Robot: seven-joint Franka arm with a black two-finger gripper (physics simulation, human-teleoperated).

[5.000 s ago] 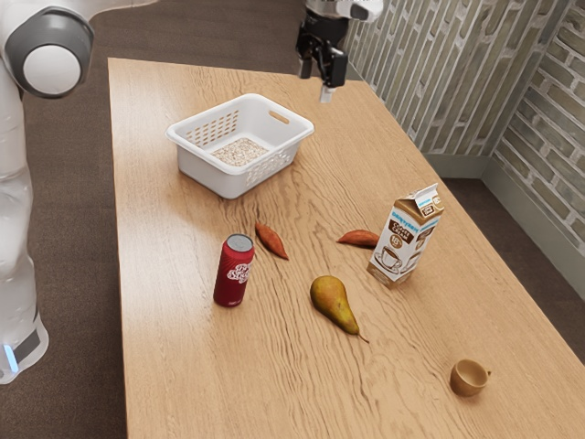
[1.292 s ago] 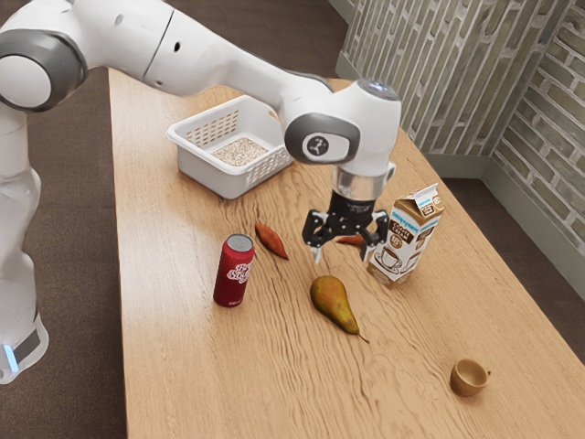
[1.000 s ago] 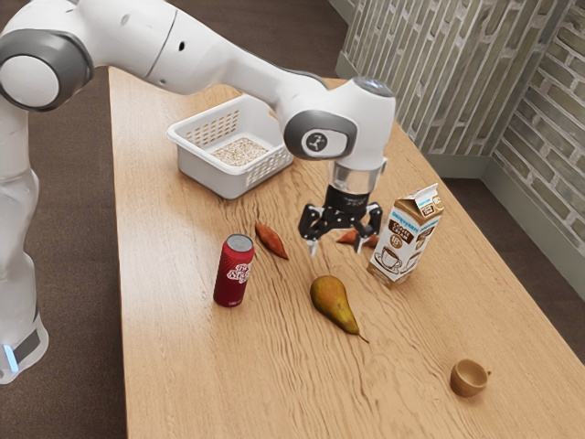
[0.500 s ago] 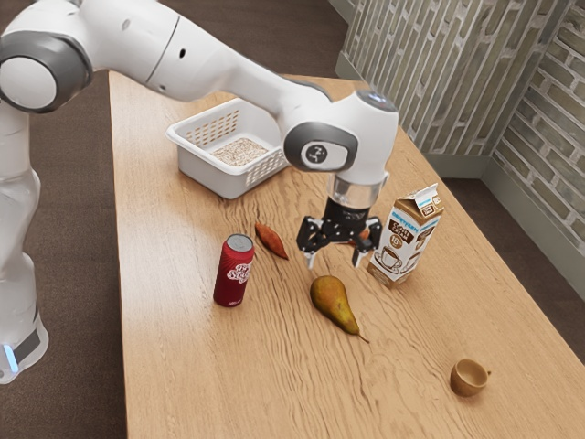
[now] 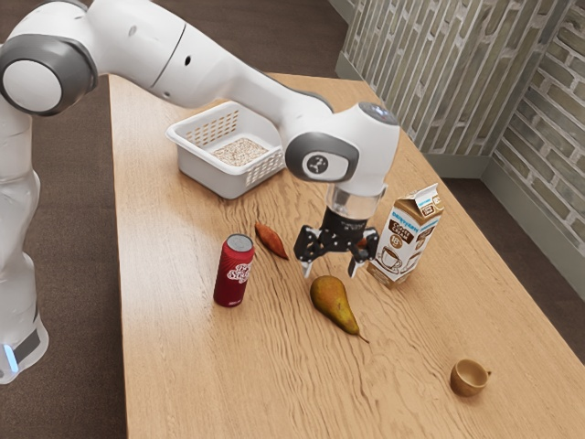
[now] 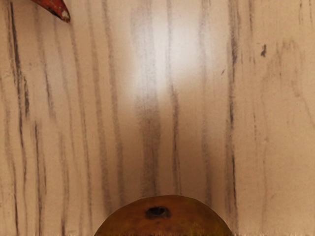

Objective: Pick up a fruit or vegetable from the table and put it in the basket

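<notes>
Pear, one, one end effector near

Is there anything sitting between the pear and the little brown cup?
Only bare wooden tabletop lies between the pear and the cup; the exterior view shows that.

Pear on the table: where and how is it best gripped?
Probably by the pear's thick body, from straight above, with the open claw closing across its length. It lies on its side, fat end nearest the claw, narrowing toward the stem, so the rounded flanks should give more to hold than the neck.
</notes>
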